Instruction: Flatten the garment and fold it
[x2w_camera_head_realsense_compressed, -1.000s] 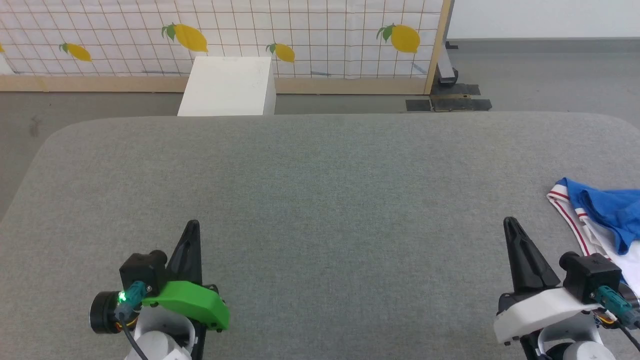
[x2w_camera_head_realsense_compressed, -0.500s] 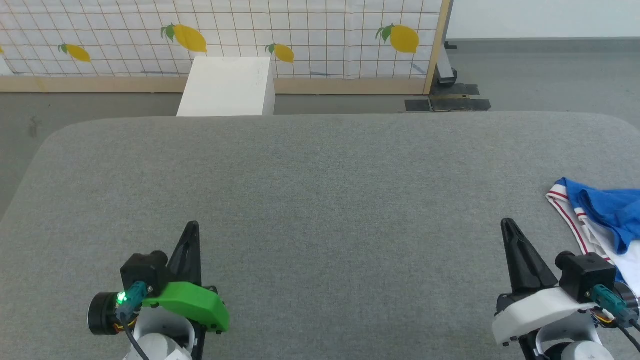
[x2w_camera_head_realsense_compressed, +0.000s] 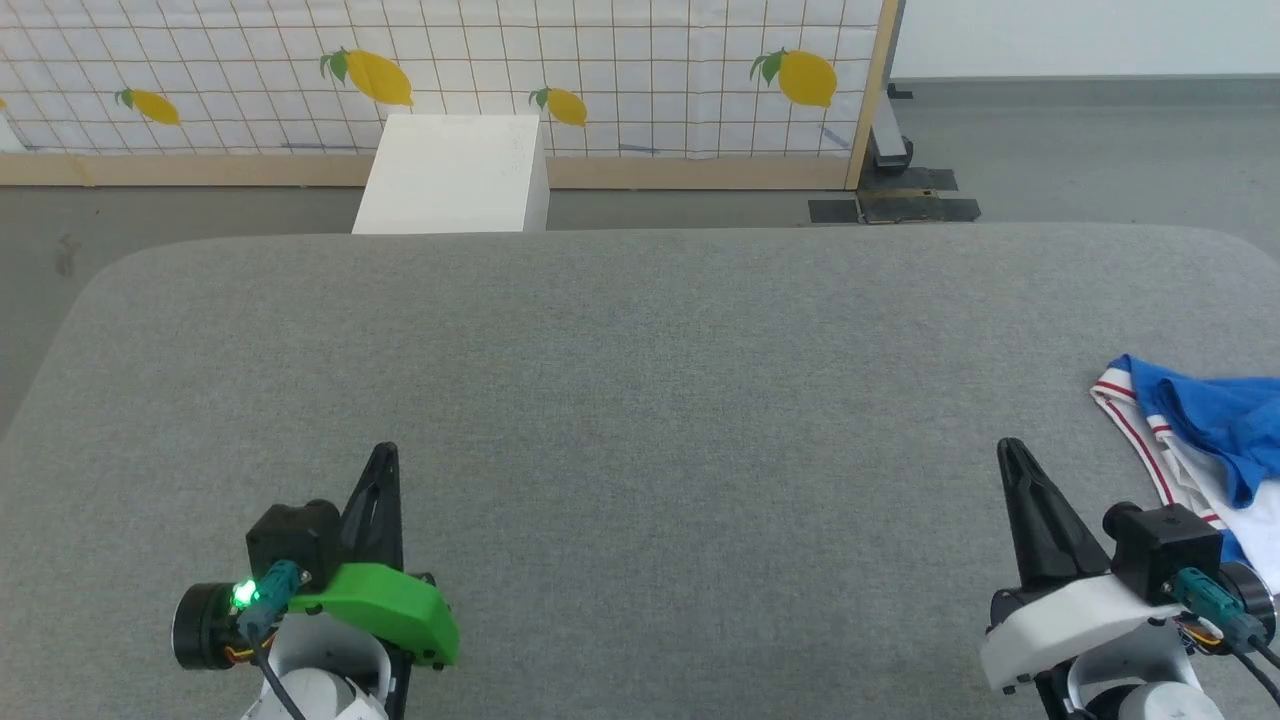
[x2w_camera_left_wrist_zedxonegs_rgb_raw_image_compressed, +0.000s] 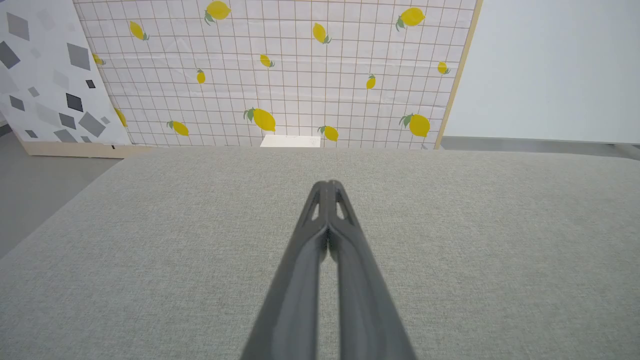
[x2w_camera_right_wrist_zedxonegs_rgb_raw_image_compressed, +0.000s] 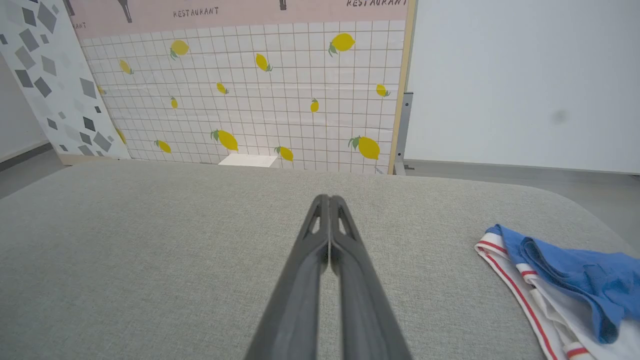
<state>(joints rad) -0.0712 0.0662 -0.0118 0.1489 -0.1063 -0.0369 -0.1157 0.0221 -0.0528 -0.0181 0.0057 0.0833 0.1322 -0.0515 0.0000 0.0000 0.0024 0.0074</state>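
The garment (x2w_camera_head_realsense_compressed: 1205, 430), blue with white parts and red stripe trim, lies crumpled at the right edge of the grey table (x2w_camera_head_realsense_compressed: 640, 380), partly cut off by the frame. It also lies at the lower right of the right wrist view as the garment (x2w_camera_right_wrist_zedxonegs_rgb_raw_image_compressed: 560, 280). My right gripper (x2w_camera_head_realsense_compressed: 1005, 450) is shut and empty, just left of the garment and apart from it. Its fingertips (x2w_camera_right_wrist_zedxonegs_rgb_raw_image_compressed: 328, 200) press together. My left gripper (x2w_camera_head_realsense_compressed: 385, 452) sits at the lower left, shut on nothing, its fingertips (x2w_camera_left_wrist_zedxonegs_rgb_raw_image_compressed: 327, 186) touching.
A white box (x2w_camera_head_realsense_compressed: 455, 172) stands on the floor beyond the table's far edge. Behind it is a lemon-patterned panel (x2w_camera_head_realsense_compressed: 440, 70) with a wooden frame. The wide grey table top stretches between and ahead of both grippers.
The right gripper has drifted slightly down and left in the head view. The left gripper has barely moved. The garment lies as before.
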